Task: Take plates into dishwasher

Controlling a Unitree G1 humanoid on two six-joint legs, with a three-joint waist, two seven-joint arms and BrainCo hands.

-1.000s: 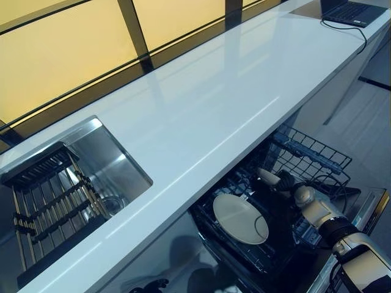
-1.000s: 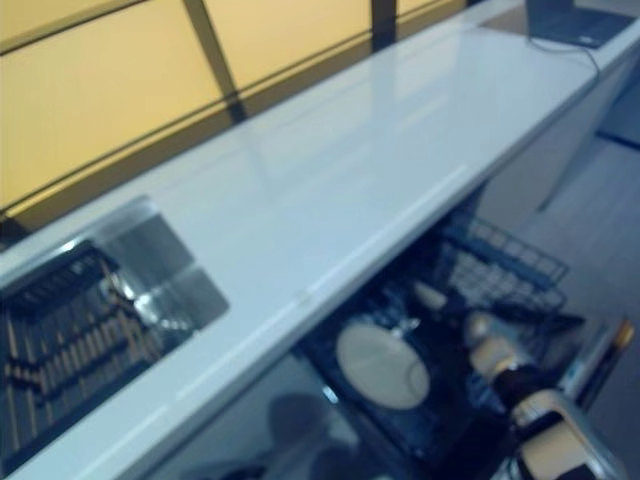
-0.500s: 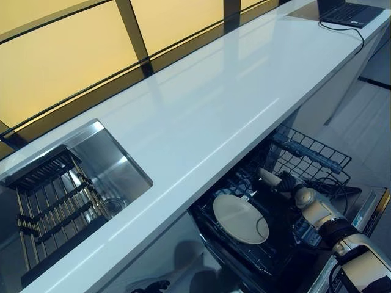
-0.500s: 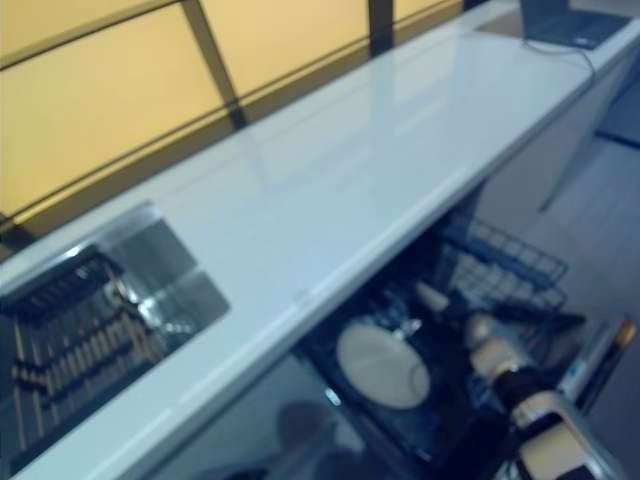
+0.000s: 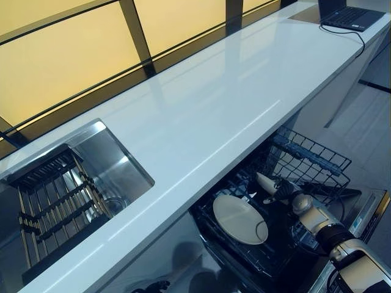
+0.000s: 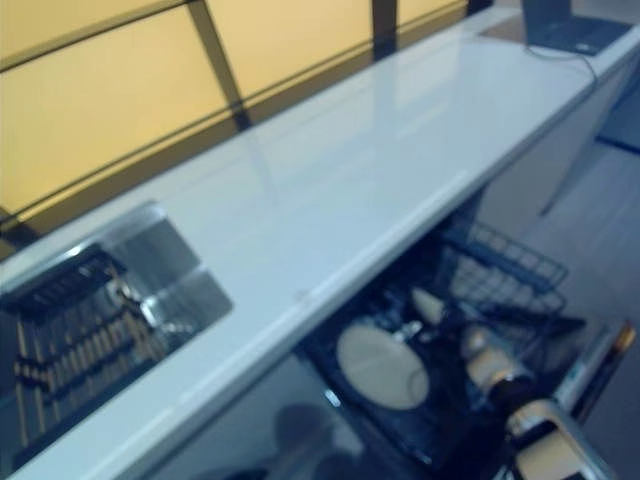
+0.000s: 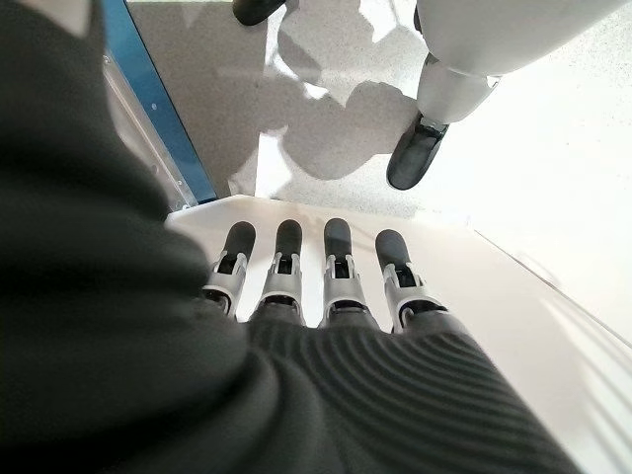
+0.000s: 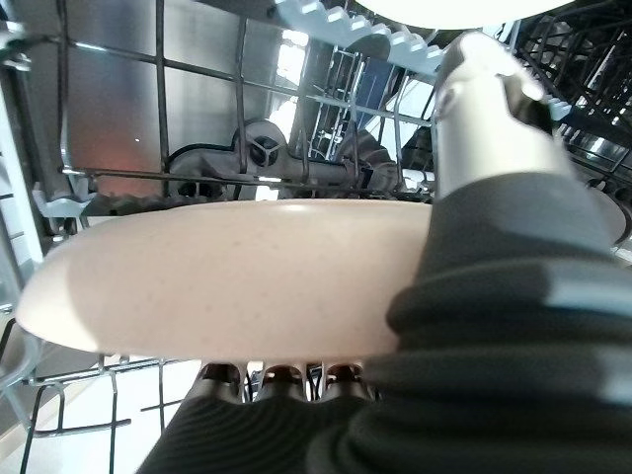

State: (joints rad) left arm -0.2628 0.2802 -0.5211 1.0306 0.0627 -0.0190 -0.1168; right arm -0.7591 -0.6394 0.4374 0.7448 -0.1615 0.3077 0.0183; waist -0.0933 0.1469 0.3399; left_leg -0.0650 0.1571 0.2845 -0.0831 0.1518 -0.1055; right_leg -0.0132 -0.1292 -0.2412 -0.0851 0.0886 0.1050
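Note:
The open dishwasher sits under the white counter, with its dark wire rack (image 5: 317, 160) pulled out. A cream plate (image 5: 239, 218) lies tilted in the rack's left part. My right hand (image 5: 287, 192) reaches into the rack and is open around a second cream plate (image 5: 264, 182), on edge above the tines. In the right wrist view this plate (image 8: 227, 272) fills the middle, with the thumb (image 8: 484, 109) on one face and the fingers (image 8: 286, 373) under the other. My left hand (image 7: 316, 286) shows only in its wrist view, fingers straight and empty, down over the floor.
The white counter (image 5: 208, 110) overhangs the rack. A steel sink (image 5: 116, 165) with a dark drying rack (image 5: 52, 195) is at the left. A laptop (image 5: 351, 13) sits at the counter's far end. The dishwasher door (image 5: 372, 207) lies open at the right.
My right hand has shifted slightly with its plate inside the rack, showing more of the plate's edge. The lying plate has not moved.

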